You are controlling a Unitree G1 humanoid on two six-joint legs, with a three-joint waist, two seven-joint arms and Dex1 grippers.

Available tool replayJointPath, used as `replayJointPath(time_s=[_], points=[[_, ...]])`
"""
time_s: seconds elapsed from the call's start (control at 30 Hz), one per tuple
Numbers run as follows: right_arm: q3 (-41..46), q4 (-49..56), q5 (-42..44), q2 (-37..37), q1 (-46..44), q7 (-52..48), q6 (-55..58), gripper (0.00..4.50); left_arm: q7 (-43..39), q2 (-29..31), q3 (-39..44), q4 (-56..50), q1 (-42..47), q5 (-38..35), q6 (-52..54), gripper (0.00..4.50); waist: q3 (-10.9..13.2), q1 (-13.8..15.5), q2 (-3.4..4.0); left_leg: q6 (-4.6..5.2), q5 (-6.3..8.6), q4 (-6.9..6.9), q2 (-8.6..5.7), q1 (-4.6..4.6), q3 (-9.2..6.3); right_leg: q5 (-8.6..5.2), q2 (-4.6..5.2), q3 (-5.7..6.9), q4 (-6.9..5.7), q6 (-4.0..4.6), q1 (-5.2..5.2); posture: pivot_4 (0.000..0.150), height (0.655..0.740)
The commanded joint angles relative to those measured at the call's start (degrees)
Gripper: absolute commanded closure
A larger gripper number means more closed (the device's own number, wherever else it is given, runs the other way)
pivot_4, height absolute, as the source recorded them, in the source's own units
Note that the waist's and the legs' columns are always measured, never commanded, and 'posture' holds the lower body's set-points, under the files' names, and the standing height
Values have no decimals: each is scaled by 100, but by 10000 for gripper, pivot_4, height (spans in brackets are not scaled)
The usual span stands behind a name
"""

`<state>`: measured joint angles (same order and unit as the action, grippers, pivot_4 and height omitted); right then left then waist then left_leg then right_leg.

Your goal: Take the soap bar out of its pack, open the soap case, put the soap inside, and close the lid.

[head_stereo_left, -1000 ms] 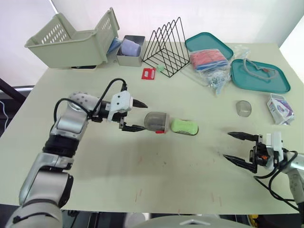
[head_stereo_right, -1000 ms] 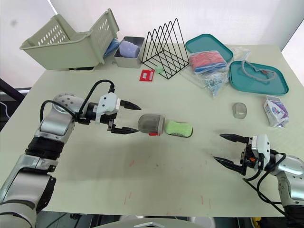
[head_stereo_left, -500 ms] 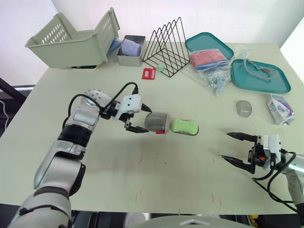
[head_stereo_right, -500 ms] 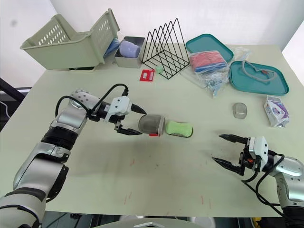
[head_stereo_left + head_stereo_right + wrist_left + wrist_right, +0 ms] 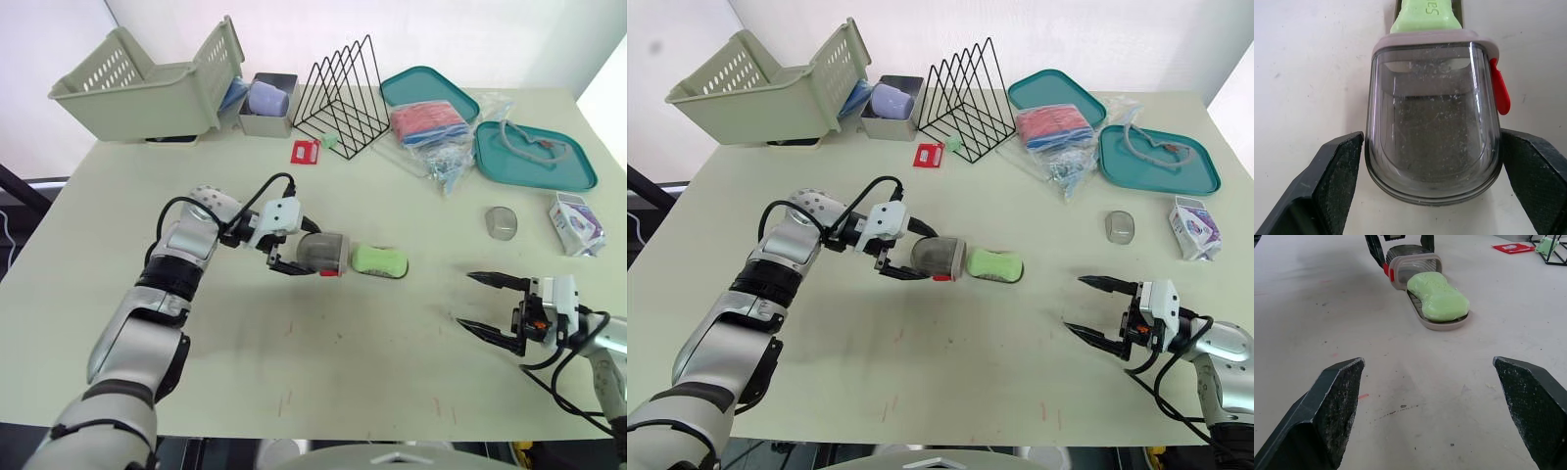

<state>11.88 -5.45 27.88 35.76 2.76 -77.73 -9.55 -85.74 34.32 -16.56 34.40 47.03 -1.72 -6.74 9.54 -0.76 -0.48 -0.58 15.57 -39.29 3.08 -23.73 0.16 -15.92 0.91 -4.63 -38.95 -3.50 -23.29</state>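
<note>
Hidden: the case base (image 5: pixel 1442 325) lies mostly under the soap, with just its rim showing. The lettering pressed into the soap is cut off in the left wrist view.
Hard to tell: whether the left fingers (image 5: pixel 1337 169) press on the lid or merely meet it.
Counts: one green soap bar (image 5: pixel 380 260); one soap case, with a smoky clear lid (image 5: pixel 323 252) bearing a red catch (image 5: pixel 1500 93); two teal trays (image 5: pixel 424 86) (image 5: pixel 537 162) far right; one wire rack (image 5: pixel 343 98); one basket (image 5: pixel 147 88) far left.
Soap: bare, lying on the open base at mid-table, just right of the lid.
Left gripper (image 5: pixel 306 250): spread, one finger at each side of the lid's closed end.
Right gripper (image 5: pixel 466 299): spread wide and empty, near right, well apart from the case.
</note>
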Motion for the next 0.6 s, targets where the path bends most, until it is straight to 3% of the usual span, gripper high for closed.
replayJointPath(time_s=[0.03, 0.43, 0.53, 0.6], points=[[23, 69, 38, 95, -38, -17, -52, 926, 4, -23, 38, -13, 102, 20, -173, 0, 0, 0, 0, 0, 0, 0, 0, 0, 0, 0, 0, 0, 0, 0, 0, 1500, 7400], [33, 141, 32, 114, 24, 38, -18, 926, -40, -182, 50, 264, 202, 121, -290, 0, 0, 0, 0, 0, 0, 0, 0, 0, 0, 0, 0, 0, 0, 0, 0, 1500, 7400], [32, 181, 32, 126, 37, 61, 3, 0, -82, -199, 57, 317, 238, 118, -330, 9113, 0, 0, 0, 0, 0, -1, 0, 0, 0, 0, 0, 0, 0, 0, 0, 1500, 7400], [23, 202, 33, 138, 34, 68, 14, 0, -32, -227, 76, 318, 248, 118, -360, 9832, 0, 0, 0, 0, 0, -1, 0, 0, 0, 0, 0, 0, -1, 0, 0, 1500, 7400]])
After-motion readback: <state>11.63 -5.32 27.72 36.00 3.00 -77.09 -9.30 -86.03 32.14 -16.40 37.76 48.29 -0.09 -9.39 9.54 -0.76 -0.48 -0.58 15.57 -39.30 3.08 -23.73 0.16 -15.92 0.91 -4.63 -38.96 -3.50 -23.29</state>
